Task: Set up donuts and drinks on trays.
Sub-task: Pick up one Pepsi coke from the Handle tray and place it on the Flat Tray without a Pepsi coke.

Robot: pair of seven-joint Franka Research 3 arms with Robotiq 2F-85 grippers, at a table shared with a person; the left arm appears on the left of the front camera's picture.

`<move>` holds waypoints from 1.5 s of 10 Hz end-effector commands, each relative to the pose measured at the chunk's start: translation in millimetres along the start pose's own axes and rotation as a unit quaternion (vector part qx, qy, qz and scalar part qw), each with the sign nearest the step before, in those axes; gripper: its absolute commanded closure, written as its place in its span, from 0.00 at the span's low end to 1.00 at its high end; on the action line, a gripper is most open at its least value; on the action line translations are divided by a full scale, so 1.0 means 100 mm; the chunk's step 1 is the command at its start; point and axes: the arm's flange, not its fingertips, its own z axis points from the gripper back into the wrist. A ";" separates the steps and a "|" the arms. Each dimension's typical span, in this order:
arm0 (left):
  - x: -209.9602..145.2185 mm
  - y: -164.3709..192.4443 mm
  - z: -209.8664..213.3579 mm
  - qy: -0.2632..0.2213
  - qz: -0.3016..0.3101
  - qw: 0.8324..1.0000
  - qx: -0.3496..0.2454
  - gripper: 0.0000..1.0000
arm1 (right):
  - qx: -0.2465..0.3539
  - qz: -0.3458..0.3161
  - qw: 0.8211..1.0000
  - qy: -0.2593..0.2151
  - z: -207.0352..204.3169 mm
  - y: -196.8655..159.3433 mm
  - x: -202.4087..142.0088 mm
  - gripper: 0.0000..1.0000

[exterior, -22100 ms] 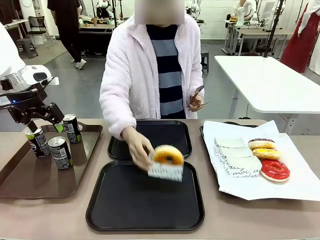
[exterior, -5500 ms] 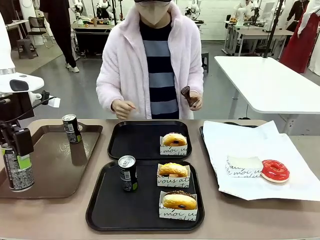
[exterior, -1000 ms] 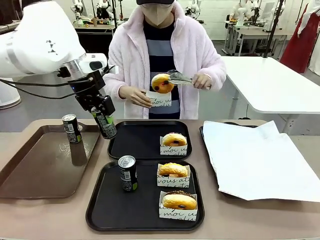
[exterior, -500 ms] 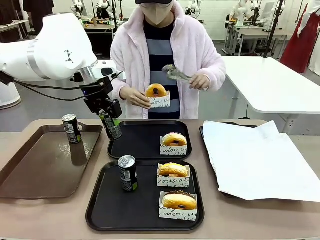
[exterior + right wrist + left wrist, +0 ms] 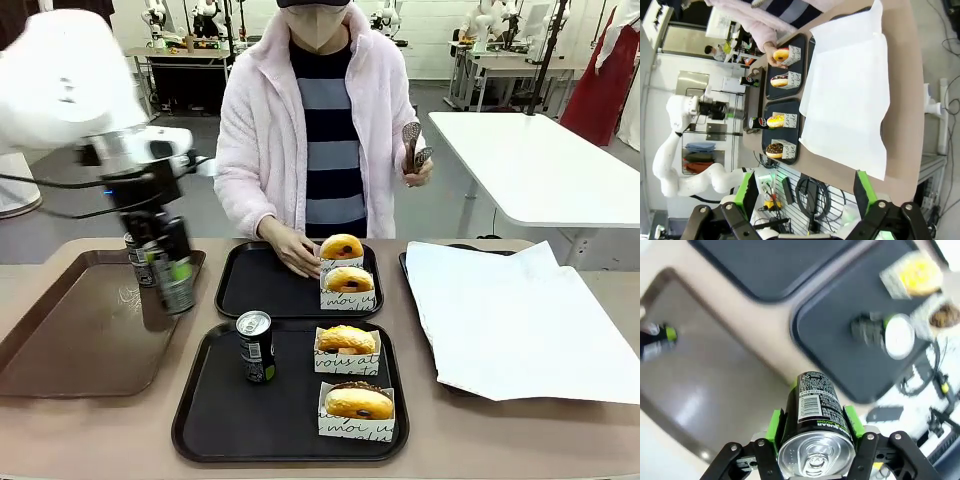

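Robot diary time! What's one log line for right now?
left gripper: shut on can | right gripper: open | far tray: two donuts, hand placing one | near tray: can, two donuts

Four sleeved donuts point(image 5: 347, 280) and one can point(image 5: 256, 347) on black trays point(image 5: 290, 420).

Black trays point(image 5: 229, 420), golden donuts point(image 5: 345, 337), pink fleece jacket point(image 5: 250, 130)

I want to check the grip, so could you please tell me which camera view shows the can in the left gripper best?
The left wrist view: the can sits sharp and close between the green fingers of the left gripper. The front view shows it motion-blurred above the brown tray. In the right wrist view it is too small to tell.
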 end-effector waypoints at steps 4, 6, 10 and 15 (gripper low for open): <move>-0.11 0.12 0.10 -0.042 0.014 0.999 0.017 0.41 | 0.013 0.009 1.000 -0.011 0.00 0.01 0.03 0.00; 0.45 0.15 -0.01 -0.066 0.039 0.997 -0.003 0.41 | 0.013 0.009 1.000 -0.011 0.00 0.01 0.03 0.00; 1.29 0.16 -0.31 -0.065 0.055 0.996 0.038 0.41 | 0.013 0.009 1.000 -0.011 0.00 0.01 0.03 0.00; 1.89 0.27 -0.76 -0.041 0.083 0.992 0.084 0.41 | 0.013 0.009 1.000 -0.011 0.00 0.01 0.03 0.00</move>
